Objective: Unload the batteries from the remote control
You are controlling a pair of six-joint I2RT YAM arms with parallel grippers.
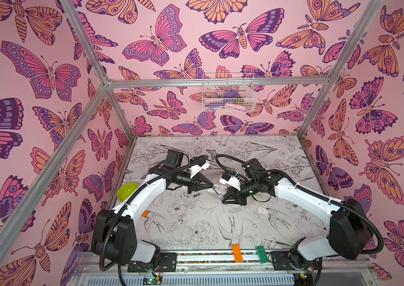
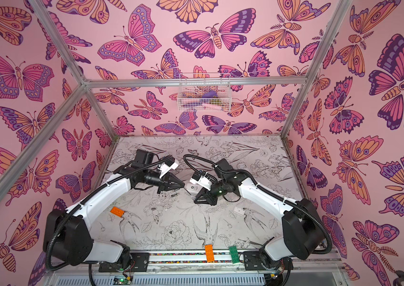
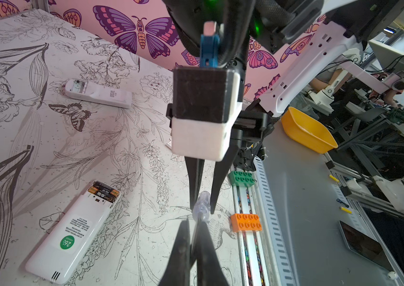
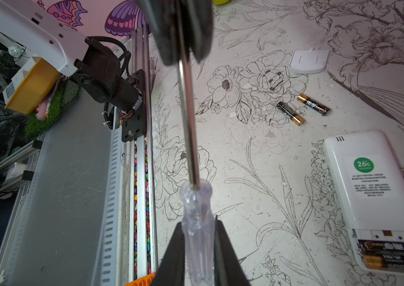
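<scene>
A white remote control (image 4: 374,193) lies back up on the table with its compartment open, and two batteries (image 4: 394,255) sit in it, also seen in the left wrist view (image 3: 103,192). Two loose batteries (image 4: 290,112) lie on the table beside it. A thin screwdriver (image 4: 188,123) hangs between the two arms above the table. My left gripper (image 3: 195,222) is shut on its metal shaft. My right gripper (image 4: 198,222) is shut on its clear handle (image 3: 202,204). In both top views the grippers (image 1: 212,185) (image 1: 223,199) meet tip to tip at mid-table.
A second white remote (image 3: 98,94) lies farther off, its compartment bare. A white battery cover (image 4: 308,60) lies loose. A green bowl (image 1: 127,192) sits at the left edge. Orange (image 1: 237,253) and green (image 1: 261,252) bricks rest on the front rail, another orange brick (image 2: 117,211) on the table.
</scene>
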